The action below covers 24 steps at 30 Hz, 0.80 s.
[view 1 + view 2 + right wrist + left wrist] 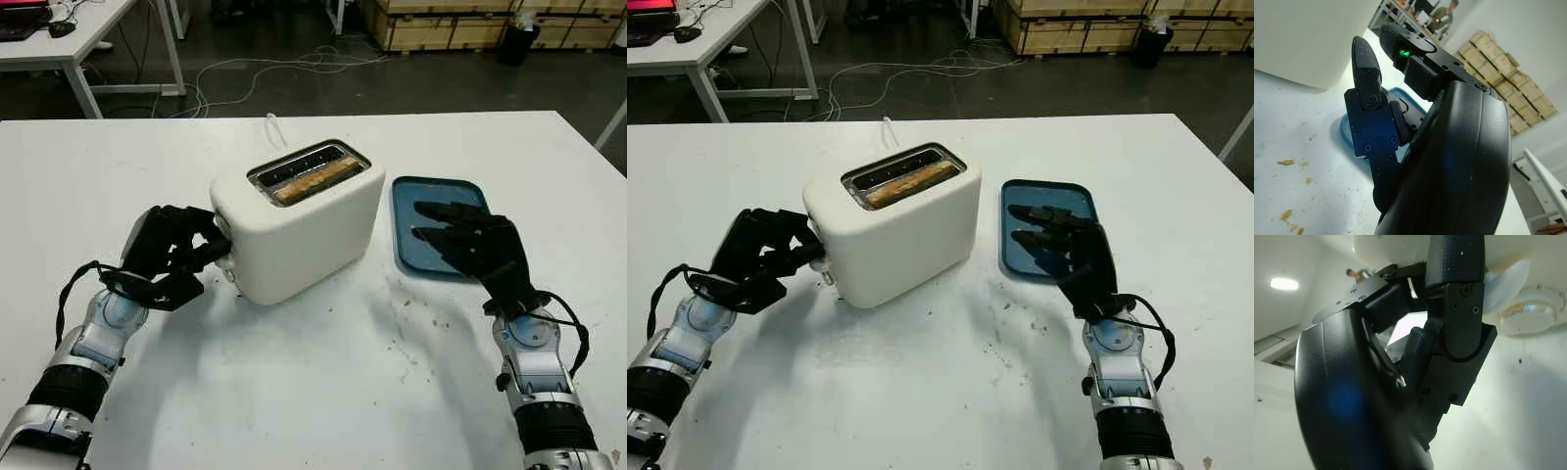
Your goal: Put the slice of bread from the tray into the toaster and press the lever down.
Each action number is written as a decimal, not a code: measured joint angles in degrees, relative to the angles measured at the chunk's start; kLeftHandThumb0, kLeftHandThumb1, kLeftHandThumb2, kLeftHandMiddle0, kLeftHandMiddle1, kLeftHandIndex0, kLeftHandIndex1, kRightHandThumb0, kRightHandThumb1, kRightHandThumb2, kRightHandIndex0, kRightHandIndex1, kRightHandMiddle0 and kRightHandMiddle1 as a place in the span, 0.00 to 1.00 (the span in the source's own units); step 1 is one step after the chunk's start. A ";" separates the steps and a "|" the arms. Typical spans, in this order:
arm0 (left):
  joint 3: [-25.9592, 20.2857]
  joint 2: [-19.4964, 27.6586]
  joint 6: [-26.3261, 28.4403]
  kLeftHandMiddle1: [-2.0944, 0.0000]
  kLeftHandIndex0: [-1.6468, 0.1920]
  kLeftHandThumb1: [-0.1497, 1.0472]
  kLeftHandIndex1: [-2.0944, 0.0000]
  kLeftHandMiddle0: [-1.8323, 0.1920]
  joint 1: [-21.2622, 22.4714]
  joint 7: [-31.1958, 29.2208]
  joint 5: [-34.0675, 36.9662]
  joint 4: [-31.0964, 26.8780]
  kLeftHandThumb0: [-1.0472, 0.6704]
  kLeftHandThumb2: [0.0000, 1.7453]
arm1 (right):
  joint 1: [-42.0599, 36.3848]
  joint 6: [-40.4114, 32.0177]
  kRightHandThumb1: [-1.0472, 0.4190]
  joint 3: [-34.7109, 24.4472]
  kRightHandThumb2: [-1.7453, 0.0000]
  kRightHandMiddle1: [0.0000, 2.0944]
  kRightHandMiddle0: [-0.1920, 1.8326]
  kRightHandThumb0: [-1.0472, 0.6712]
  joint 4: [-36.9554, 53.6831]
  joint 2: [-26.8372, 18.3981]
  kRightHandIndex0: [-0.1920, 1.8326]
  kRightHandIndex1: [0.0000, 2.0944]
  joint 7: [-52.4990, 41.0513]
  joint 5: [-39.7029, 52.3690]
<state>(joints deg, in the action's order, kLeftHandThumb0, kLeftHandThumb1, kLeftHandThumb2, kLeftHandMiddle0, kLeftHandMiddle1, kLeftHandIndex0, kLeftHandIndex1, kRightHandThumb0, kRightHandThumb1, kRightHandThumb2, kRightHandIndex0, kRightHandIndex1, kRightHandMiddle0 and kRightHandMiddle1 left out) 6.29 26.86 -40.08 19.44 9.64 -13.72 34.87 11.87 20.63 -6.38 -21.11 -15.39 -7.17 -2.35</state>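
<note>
A white toaster stands mid-table with the slice of bread down in its front slot, the brown top edge showing. My left hand is against the toaster's left end, fingers curled on the lever there; the lever itself is hidden by the fingers. A round knob sits just below them. The blue tray lies to the right of the toaster with nothing on it. My right hand hovers open over the tray's near half.
Crumbs are scattered on the white table in front of the tray. The toaster's white cord runs off the back edge. Beyond the table are another desk, floor cables and stacked cartons.
</note>
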 measured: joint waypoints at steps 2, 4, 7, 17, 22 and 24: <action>-2.02 -1.31 -2.88 0.17 0.33 0.89 0.19 0.27 0.27 4.06 -0.96 1.32 0.00 0.34 | 0.46 0.02 0.09 -0.06 0.92 0.00 0.58 0.35 -0.18 0.49 0.64 0.04 0.02 0.60; -3.92 -1.93 -5.18 0.17 0.36 0.89 0.17 0.28 0.82 7.37 -1.54 3.20 0.00 0.35 | 0.82 0.05 0.09 -0.14 0.91 0.00 0.58 0.34 -0.21 0.54 0.63 0.03 0.40 0.69; -6.14 -2.65 -8.34 0.17 0.41 0.89 0.17 0.31 1.84 11.38 -2.46 6.01 0.00 0.35 | 1.28 0.25 0.09 -0.27 0.91 0.00 0.58 0.34 -0.21 0.53 0.63 0.03 0.98 0.68; -7.10 -3.66 -13.13 0.17 0.44 0.89 0.17 0.33 4.98 15.74 -5.46 11.12 0.00 0.37 | 1.73 0.65 0.09 -0.29 0.91 0.00 0.58 0.34 -0.32 0.59 0.63 0.03 1.38 1.16; -8.48 -3.66 -8.17 0.17 0.64 0.89 0.17 0.41 4.31 16.11 -5.23 8.87 0.00 0.37 | 3.03 1.51 0.09 -1.09 0.91 0.00 0.56 0.36 -1.02 0.62 0.62 0.03 1.48 1.80; -9.05 -3.65 -3.84 0.17 0.71 0.89 0.17 0.48 3.15 14.22 -4.63 6.28 0.00 0.36 | 4.10 1.66 0.09 -2.03 0.92 0.00 0.56 0.36 -1.56 0.63 0.62 0.03 1.30 3.45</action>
<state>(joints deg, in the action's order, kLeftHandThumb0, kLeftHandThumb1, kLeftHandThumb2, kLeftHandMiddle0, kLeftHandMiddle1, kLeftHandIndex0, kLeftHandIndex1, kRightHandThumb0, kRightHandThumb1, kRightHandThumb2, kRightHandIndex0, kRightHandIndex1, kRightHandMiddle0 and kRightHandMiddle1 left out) -2.76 23.21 -43.92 22.59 23.86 -18.35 41.15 15.97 22.29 -8.40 -22.67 -14.76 -5.87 1.09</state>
